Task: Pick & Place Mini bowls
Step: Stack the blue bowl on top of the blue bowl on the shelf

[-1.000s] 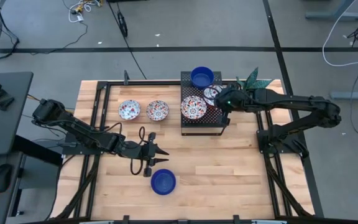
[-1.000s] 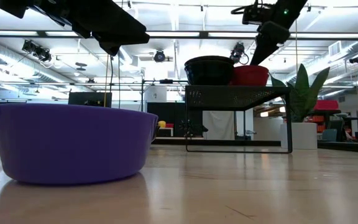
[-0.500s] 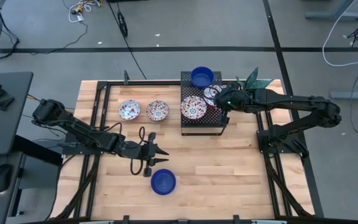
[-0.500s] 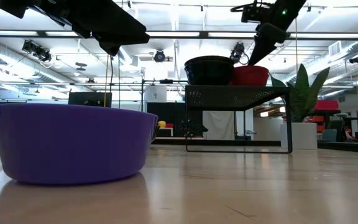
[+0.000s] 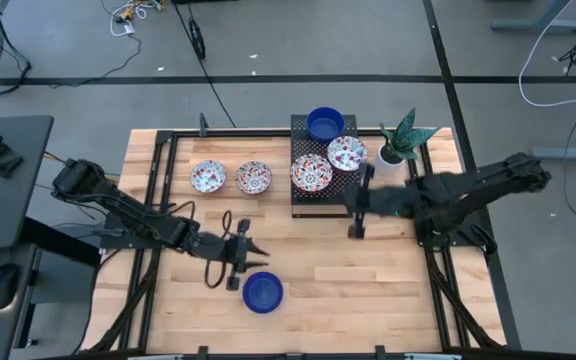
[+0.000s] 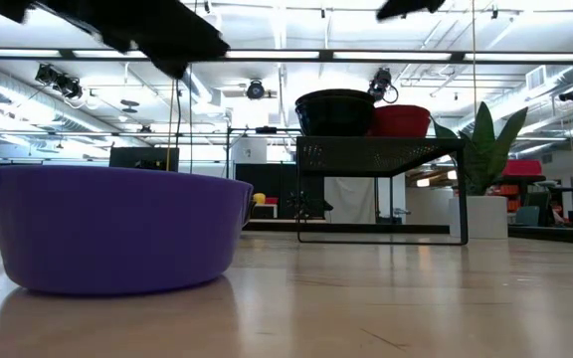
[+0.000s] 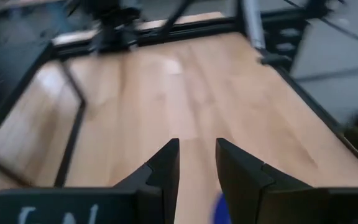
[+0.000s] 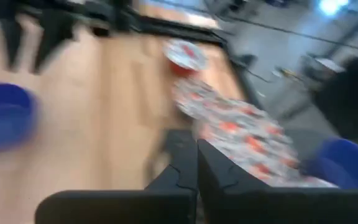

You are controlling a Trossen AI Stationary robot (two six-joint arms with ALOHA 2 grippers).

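Observation:
The high view shows the mini bowls. A blue one (image 5: 263, 292) sits alone on the near part of the table, and two floral ones (image 5: 208, 177) (image 5: 253, 178) sit farther back on the left. A blue bowl (image 5: 325, 124) and two floral bowls (image 5: 311, 172) (image 5: 347, 153) rest on the black rack (image 5: 320, 200). My left gripper (image 5: 251, 256) hovers just left of and behind the near blue bowl, open (image 7: 197, 155). My right gripper (image 5: 356, 205) is blurred by the rack's near right corner. Its fingers are shut (image 8: 196, 158) and hold nothing.
A white plant pot (image 5: 393, 150) stands at the rack's right, near the table's far right corner. Bare wood lies between the near blue bowl and the rack. In the low view the near blue bowl (image 6: 117, 229) fills the left and the rack (image 6: 376, 154) stands behind it.
My right gripper has swung quickly off the rack toward the table's near edge and has almost left the low view. The floral bowl it hovered over stays on the rack and now shows in full. My left gripper has shifted slightly toward the near blue bowl.

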